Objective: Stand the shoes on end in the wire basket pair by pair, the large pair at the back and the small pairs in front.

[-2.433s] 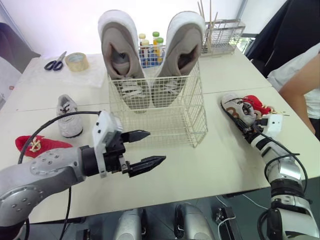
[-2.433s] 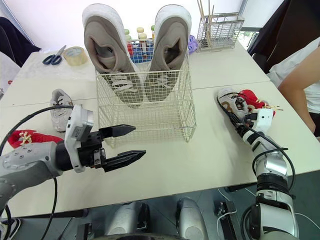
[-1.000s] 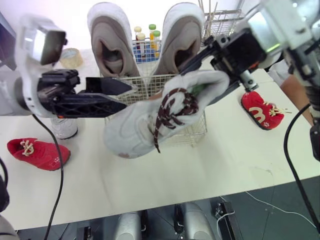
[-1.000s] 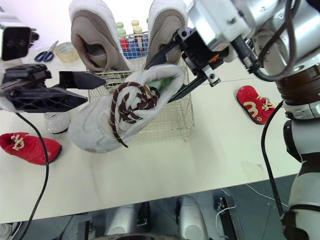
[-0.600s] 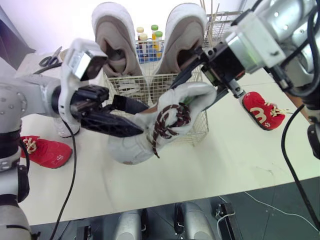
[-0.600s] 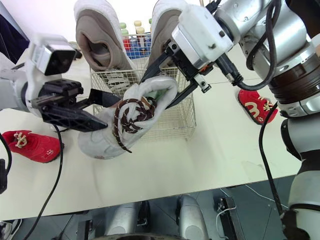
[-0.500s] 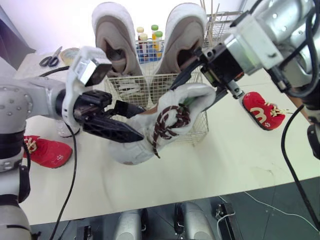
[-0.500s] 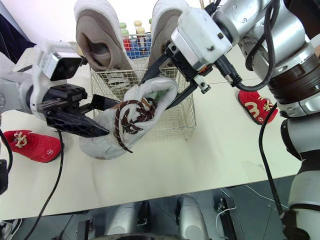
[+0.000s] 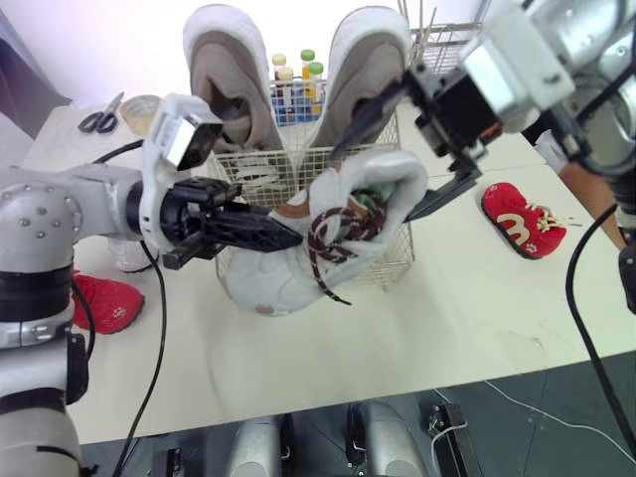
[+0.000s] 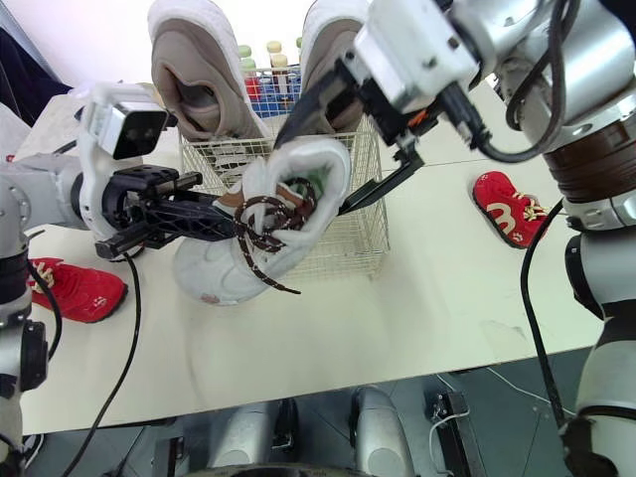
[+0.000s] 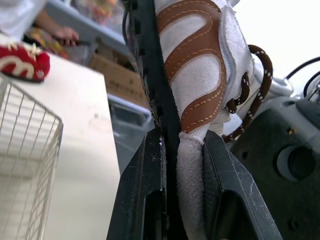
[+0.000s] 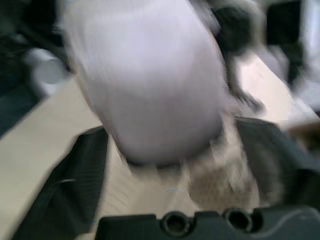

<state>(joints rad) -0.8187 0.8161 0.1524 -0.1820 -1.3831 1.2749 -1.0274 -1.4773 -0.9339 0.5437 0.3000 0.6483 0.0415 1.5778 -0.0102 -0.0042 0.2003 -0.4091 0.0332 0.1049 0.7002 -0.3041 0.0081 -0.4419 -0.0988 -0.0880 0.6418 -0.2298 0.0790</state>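
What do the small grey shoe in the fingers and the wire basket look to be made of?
Small shoe: matte, pale grey, suede-like upper, probably synthetic, with stitched tan leather-look strips visible in the left wrist view. Its lace is a brown braided cord. Wire basket: thin metal wire joined in a square grid, with what looks like a cream coating.

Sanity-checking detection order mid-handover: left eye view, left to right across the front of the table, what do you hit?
left red shoe → left tool, shut on the laced shoe → grey laced shoe → right red shoe
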